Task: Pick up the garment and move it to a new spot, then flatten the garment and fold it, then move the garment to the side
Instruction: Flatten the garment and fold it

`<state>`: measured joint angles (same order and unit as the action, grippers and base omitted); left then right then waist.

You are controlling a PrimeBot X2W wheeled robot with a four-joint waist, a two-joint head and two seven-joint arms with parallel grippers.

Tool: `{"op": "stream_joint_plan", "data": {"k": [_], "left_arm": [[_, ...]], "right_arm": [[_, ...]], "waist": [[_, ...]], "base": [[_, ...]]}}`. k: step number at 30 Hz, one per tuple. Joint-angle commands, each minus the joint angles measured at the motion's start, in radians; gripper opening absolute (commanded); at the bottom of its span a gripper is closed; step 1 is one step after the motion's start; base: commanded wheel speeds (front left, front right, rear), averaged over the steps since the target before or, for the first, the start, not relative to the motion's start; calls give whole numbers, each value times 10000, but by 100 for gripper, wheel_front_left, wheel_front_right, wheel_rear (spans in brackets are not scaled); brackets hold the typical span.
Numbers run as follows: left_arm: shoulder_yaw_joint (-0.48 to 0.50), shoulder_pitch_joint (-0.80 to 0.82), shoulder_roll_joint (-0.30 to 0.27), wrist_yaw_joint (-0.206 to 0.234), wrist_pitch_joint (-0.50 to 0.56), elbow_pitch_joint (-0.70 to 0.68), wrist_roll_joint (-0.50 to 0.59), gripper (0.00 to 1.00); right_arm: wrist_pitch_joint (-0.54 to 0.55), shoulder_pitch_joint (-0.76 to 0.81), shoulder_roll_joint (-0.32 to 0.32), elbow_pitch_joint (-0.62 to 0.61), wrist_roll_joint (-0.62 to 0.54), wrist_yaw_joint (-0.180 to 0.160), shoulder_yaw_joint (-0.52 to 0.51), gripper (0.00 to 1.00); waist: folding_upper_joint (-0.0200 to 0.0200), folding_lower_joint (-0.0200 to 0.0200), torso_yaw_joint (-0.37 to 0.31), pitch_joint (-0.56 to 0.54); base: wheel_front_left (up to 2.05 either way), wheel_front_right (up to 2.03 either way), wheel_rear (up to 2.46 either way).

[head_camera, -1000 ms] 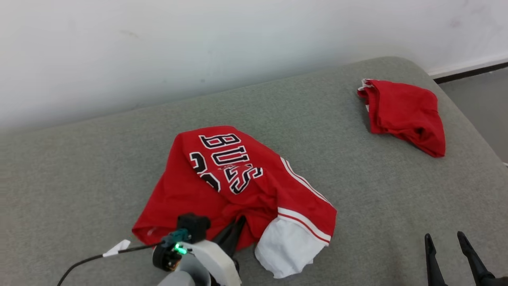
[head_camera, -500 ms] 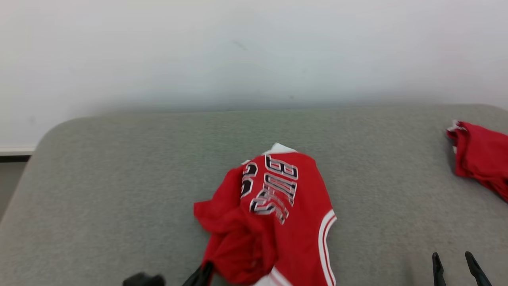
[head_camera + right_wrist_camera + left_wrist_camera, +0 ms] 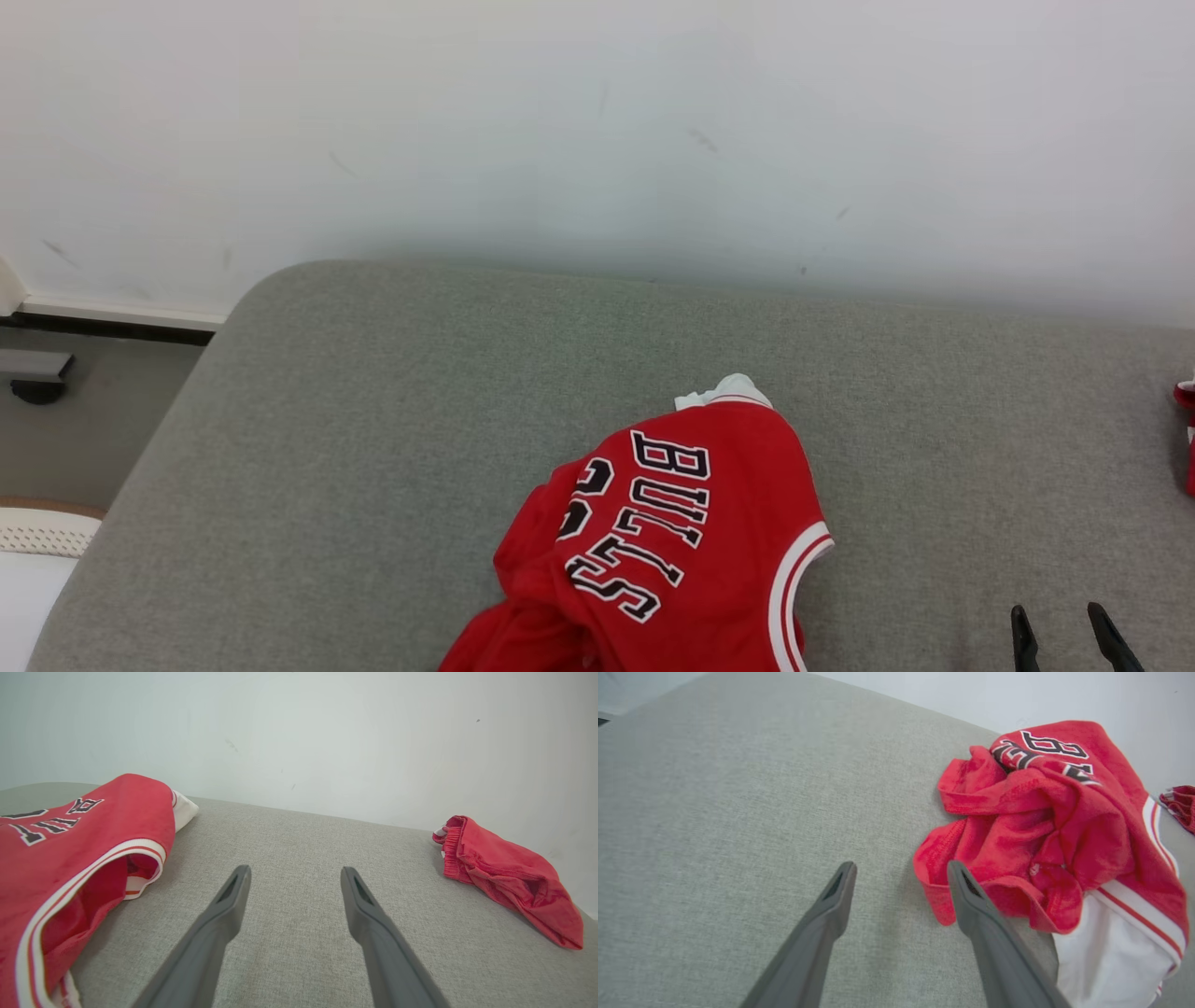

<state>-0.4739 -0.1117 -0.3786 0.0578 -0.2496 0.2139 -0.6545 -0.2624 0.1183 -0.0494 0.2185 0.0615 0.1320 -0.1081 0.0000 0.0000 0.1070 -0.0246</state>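
The big grey cloth cushion has a round corner on the left, under the white wall. Past that edge is the floor. There is lots of bare room on that left side.

The red basketball shirt with black and white letters lies bunched up in the near middle of the cushion. The left wrist view shows its crumpled folds and a big white part at the near end, which the head view cuts off. The left claw is spread wide and pinches nothing. One finger is just beside the shirt's hem.

To the right is more bare cushion. There the right claw is spread too, with nothing in it. The right wrist view shows a whole small red bundle of cloth near the right end, close to the wall. The head view catches just a sliver of it.
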Motion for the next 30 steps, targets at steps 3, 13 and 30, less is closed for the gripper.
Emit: {"op": "stream_joint_plan", "data": {"k": [3,13,30], "left_arm": [[303,-151,-196,20,-79,-879,-179,100],[-1199,328,-46,-628,1551,-3329,-35,100],[-1804,252,318,-159,3007,-1675,-483,100]], "right_arm": [[-27,108,-24,-45,-51,-26,-10,100],[-28,-111,-23,11,-5,-26,168,100],[-27,-304,-16,-69,2,-26,128,100]], "waist": [[0,0,-65,-9],[0,0,-672,65],[0,0,-2530,505]], "base": [[0,0,0],[0,0,0],[0,0,0]]}}
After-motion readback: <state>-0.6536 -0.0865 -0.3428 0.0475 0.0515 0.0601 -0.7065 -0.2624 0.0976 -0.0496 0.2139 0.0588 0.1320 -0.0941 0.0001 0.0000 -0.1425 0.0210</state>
